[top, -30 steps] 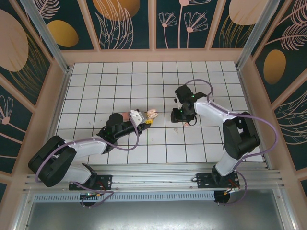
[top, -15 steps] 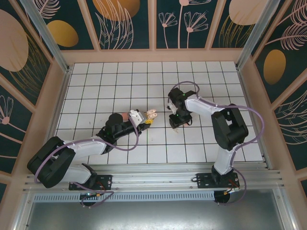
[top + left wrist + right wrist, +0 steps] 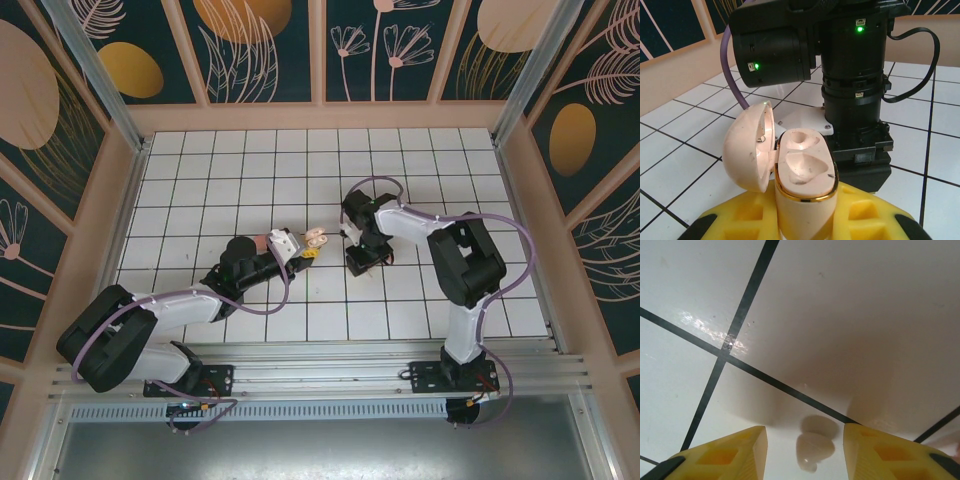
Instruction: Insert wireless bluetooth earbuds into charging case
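While right fingers (image 3: 730,455) flank pale earbud (image 3: 814,451), gap each side, tile (image 3: 855,305) beyond

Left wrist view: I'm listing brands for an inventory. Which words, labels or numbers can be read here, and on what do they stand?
No text here can be read.
Right arm's black housing: tiny white marks beside its green lights, too small to read.
Charging case: no lettering visible on the open lid or body.

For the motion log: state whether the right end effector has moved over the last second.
Yes. The right end effector moved down toward the tiled table.
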Controlling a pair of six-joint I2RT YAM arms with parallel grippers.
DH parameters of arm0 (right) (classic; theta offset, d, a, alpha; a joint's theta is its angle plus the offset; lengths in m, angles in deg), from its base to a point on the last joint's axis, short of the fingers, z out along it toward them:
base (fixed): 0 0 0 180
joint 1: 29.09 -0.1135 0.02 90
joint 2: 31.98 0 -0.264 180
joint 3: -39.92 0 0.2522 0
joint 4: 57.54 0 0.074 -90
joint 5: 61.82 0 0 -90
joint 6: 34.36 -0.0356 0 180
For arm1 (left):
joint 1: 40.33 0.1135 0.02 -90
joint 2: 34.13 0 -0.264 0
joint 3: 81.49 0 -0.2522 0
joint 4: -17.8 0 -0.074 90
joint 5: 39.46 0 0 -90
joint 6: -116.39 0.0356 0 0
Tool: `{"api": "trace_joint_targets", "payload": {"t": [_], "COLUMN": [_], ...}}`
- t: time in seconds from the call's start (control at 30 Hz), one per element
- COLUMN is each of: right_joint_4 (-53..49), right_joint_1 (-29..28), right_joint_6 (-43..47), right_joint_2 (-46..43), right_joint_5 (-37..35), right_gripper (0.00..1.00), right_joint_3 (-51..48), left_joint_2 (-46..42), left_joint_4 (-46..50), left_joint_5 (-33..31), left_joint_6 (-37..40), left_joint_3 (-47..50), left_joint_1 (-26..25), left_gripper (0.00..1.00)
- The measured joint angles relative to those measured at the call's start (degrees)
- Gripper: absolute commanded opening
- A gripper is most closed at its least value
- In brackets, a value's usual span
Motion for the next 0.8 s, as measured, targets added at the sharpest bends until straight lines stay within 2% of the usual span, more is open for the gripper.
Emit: {"api": "trace_joint_targets", "payload": {"t": [0.4, 0.7, 0.8], "right_joint_4": [-0.66, -0.68, -0.68], "right_joint_1": [-0.37, -0.37, -0.37], "right_joint_6": [-0.22, -0.96, -1.49], "right_joint_2": [0.11, 0.11, 0.11], "right_joint_5": [-2.23, -3.28, -3.67], "right_gripper": [0.33, 0.33, 0.30], "right_joint_3": [0.00, 0.00, 0.00], "left_joint_2": [0.50, 0.50, 0.50], "left_joint_4": [0.00, 0.00, 0.00], "left_joint_5": [0.02, 0.02, 0.02], "left_joint_6": [0.00, 0.00, 0.00], "left_joint_3": [0.00, 0.00, 0.00], "left_joint_1": [0.00, 0.00, 0.00], "left_gripper": [0.15, 0.15, 0.15]}}
